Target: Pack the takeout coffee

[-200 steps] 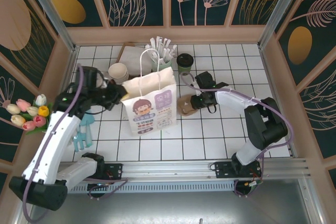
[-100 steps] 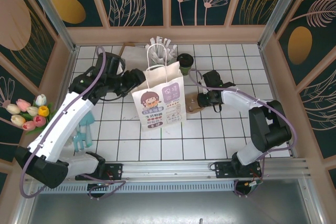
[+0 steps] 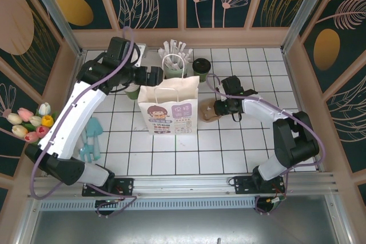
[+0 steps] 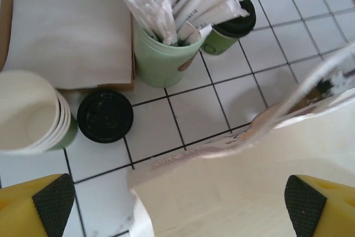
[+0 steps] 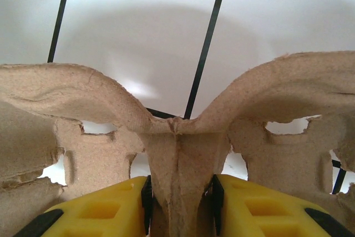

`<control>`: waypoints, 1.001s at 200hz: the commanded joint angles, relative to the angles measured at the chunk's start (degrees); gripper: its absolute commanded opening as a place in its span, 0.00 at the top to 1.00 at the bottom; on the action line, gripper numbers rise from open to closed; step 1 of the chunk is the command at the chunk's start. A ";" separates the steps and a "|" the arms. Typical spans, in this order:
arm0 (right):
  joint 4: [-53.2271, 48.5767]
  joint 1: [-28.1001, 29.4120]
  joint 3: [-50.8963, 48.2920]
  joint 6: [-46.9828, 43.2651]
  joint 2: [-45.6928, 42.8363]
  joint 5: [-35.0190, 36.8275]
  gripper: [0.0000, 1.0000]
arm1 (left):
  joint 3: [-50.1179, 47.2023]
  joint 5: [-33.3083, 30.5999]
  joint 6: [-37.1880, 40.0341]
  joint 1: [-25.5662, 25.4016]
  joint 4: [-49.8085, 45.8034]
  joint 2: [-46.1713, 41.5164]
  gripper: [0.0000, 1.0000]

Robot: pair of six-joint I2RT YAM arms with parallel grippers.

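Note:
The takeout coffee, a dark-green cup with a black lid, stands at the back of the tiled table; in the left wrist view the takeout coffee is partly behind the straw holder. A white paper bag stands upright mid-table. My left gripper hovers open over the bag's rear edge, its black pads wide apart and holding nothing. My right gripper is shut on the middle ridge of a brown pulp cup carrier, just right of the bag. The ridge of the carrier sits pinched between the yellow fingers of my right gripper.
A pale-green holder of wrapped straws stands behind the bag. Stacked cream cups and a black lid sit to its left, before a napkin stack. Tulips lie at the left wall, teal items nearby.
My left gripper has opened and let go of the bag, and the arm swung toward the back. The bag shifted slightly and now stands alone. The right gripper kept hold of the carrier.

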 commanded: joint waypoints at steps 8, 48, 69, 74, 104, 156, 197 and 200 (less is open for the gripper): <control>0.45 -0.11 0.58 0.96 -1.96 -1.39 0.64 | -0.14 1.84 22.11 0.00 0.96 2.71 0.01; 0.98 0.26 1.13 1.33 -1.91 -1.21 0.63 | -1.52 7.49 38.66 0.00 3.20 5.57 0.07; 0.83 0.48 1.14 1.22 -1.80 -1.13 0.63 | -1.43 12.20 42.08 0.00 4.02 6.81 0.10; 0.69 0.53 1.11 1.14 -1.72 -1.13 0.63 | -1.43 13.26 42.53 -0.02 4.19 7.09 0.11; -0.89 0.53 1.07 0.92 -1.43 -1.69 0.61 | -4.17 14.49 42.18 0.00 8.44 8.25 0.15; -5.60 0.10 2.18 -0.86 -0.81 -0.72 0.52 | -13.33 15.06 37.07 0.00 18.93 1.82 0.65; -3.67 -0.28 4.30 5.16 -1.15 -1.50 0.39 | -20.56 15.08 26.85 0.00 23.24 -5.16 0.86; -3.39 -0.22 4.34 5.47 -0.94 -1.48 0.39 | -20.77 14.86 25.71 0.00 23.38 -5.46 0.87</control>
